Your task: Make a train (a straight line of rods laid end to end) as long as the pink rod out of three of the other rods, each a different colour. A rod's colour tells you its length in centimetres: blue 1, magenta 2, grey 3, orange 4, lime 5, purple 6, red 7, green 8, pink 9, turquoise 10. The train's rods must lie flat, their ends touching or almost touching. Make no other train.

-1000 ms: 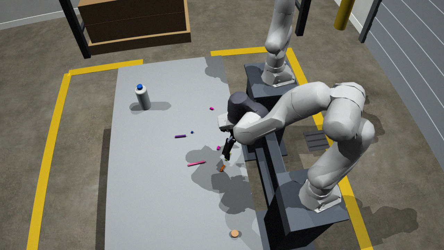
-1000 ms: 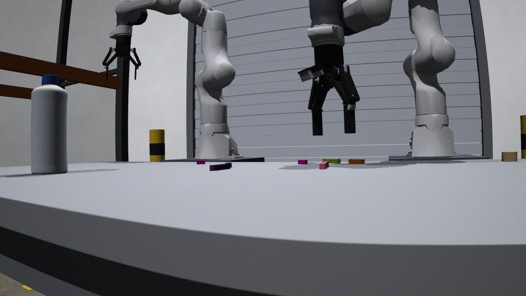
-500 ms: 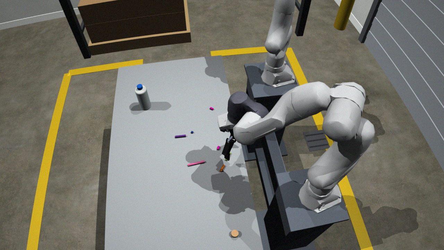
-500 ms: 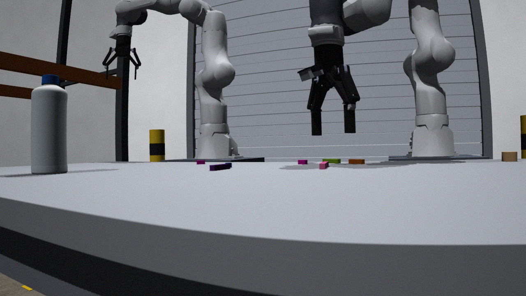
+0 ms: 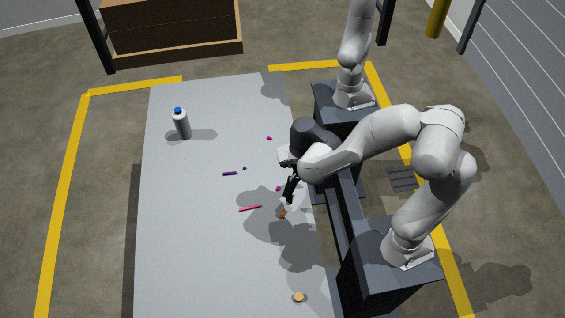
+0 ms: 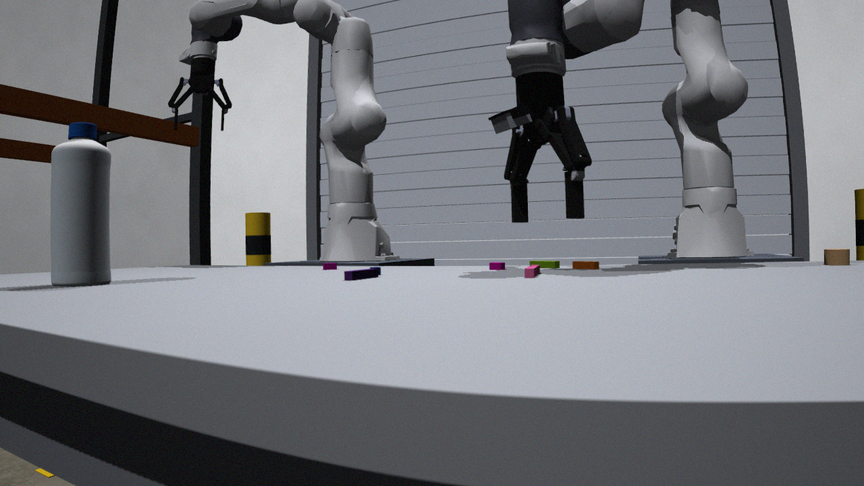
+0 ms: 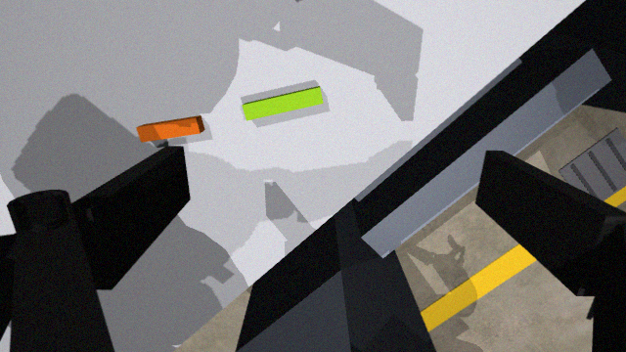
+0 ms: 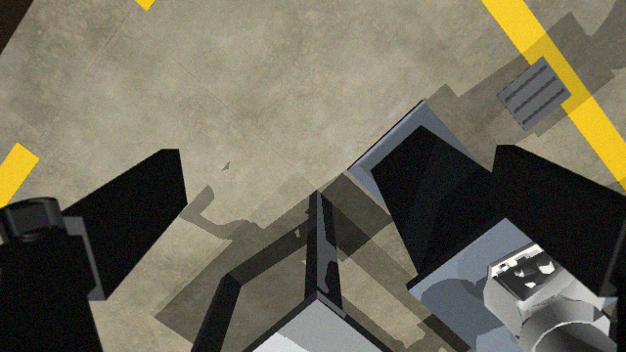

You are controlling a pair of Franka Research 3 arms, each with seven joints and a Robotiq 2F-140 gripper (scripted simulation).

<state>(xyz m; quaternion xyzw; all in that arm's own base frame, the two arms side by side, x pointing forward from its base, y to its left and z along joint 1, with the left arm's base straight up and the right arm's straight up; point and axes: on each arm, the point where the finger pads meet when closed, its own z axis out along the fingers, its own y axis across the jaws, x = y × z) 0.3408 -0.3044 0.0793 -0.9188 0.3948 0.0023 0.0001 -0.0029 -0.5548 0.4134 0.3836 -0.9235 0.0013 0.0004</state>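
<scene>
"Where is my left hand (image 5: 289, 200) (image 6: 547, 219) (image 7: 334, 175)?"

"I have it above the counter (image 5: 189, 245) (image 6: 422, 338) (image 7: 342, 158) (image 8: 313, 332), over by the lime rod (image 5: 292, 195) (image 6: 545, 264) (image 7: 283, 104), fingers wide apart and nothing between them"

"And the right hand (image 6: 198, 128) (image 8: 336, 175)?"

"Raised high, also spread and holding nothing"

"The rods?"

"The orange rod (image 5: 283, 213) (image 6: 585, 265) (image 7: 170, 129) lies near the lime one, a gap between their ends; one magenta rod (image 5: 277, 188) (image 6: 497, 266) is close by, the other magenta rod (image 5: 269, 138) (image 6: 329, 266) well apart. I see the pink rod (image 5: 249, 208) (image 6: 531, 271) off on its own (partly in shadow), and the blue rod (image 5: 244, 168) (image 6: 379, 271) near the purple rod (image 5: 229, 173) (image 6: 361, 275). I have no three-rod train yet"

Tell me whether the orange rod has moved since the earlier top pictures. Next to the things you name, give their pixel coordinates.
No. The orange rod (image 5: 283, 213) (image 6: 585, 265) (image 7: 171, 129) lies in the same place relative to the pink rod (image 5: 250, 208) (image 6: 531, 271) in the top view.
</scene>
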